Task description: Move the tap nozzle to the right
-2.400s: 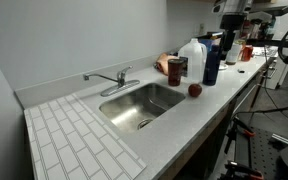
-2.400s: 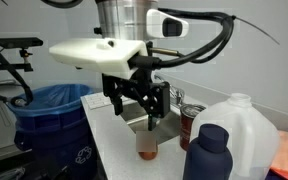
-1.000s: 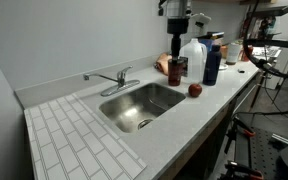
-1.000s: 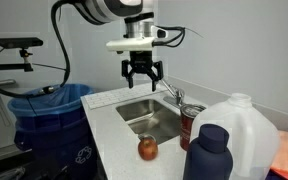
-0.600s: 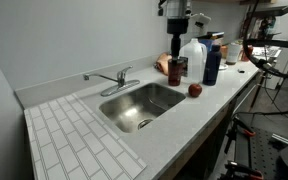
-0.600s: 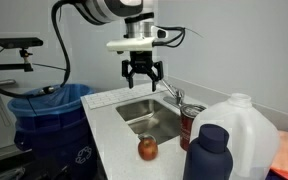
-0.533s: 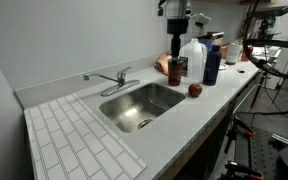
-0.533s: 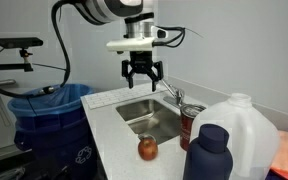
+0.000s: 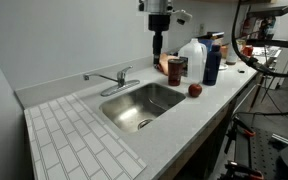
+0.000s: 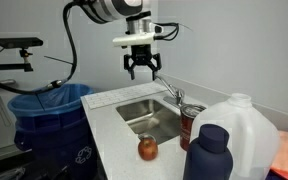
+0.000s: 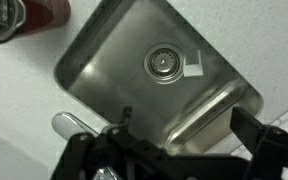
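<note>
At the back edge of a pale counter (image 9: 199,112), behind a steel sink (image 9: 144,100), the tap nozzle (image 9: 104,77) lies low along the wall. Its thin chrome spout reaches from the base toward a white tiled drainboard (image 9: 74,135). The tap is small here and its lever is hard to make out.

The gripper (image 9: 158,46) hangs in the air above the counter, between the tap and a cluster of containers, touching nothing. In an exterior view its jaws (image 10: 141,69) stand apart and empty above the far side of the sink (image 10: 144,112). There the tap nozzle (image 10: 173,96) shows as a long chrome spout, its tip just by a gripper finger.

Near the sink sit a red apple (image 9: 195,90), a white jug (image 9: 192,52) and a dark blue bottle (image 9: 212,62). The jug and bottle are cut off at the frame edge in the closer exterior view. A blue bin (image 10: 44,108) stands beside the counter.

In the wrist view the basin (image 11: 114,50) and its round drain (image 11: 164,62) fill the frame. The gripper (image 11: 174,150) is dark and blurred along the bottom, fingers wide apart. A rounded bit of chrome, the end of the tap's base plate, peeks out at lower left, mostly covered.
</note>
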Controlling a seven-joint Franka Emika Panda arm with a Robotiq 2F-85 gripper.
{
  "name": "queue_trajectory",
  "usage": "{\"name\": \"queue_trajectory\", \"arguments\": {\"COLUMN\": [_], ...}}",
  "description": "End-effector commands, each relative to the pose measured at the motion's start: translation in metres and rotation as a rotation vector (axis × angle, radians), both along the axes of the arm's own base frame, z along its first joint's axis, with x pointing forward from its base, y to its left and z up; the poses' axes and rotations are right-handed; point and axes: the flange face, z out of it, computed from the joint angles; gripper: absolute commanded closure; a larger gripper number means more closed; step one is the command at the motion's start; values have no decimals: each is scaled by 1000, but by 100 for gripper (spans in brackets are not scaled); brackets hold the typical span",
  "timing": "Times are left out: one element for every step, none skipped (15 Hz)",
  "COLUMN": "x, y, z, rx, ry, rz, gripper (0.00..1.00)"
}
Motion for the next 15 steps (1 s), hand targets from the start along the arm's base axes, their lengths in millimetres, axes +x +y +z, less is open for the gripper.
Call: {"name": "queue_trajectory", "arguments": {"x": [51,61,73,84,95,106,116,125,134,142,150,158,166,173,180], "y": [19,24,32,37,42,48,54,60,66,71,75,78,82,87,91], "z": [-1,-4,-2,-3,-1,-1,1,2,3,2,0,-3,-9,-14,-19], "rx": [-3,1,7,12,18,25,32,41,48,55,60,80,92,108,122], "ry": [-33,-43,-54,-65,-81,-94,-107,-122,-139,-151,-163,-174,-188,-206,-220], "rz": [59,66,73,79,82,86,92,98,104,108,108,108,109,108,109], "gripper": [0,0,0,0,0,0,0,0,0,0,0,0,0,0,0]}}
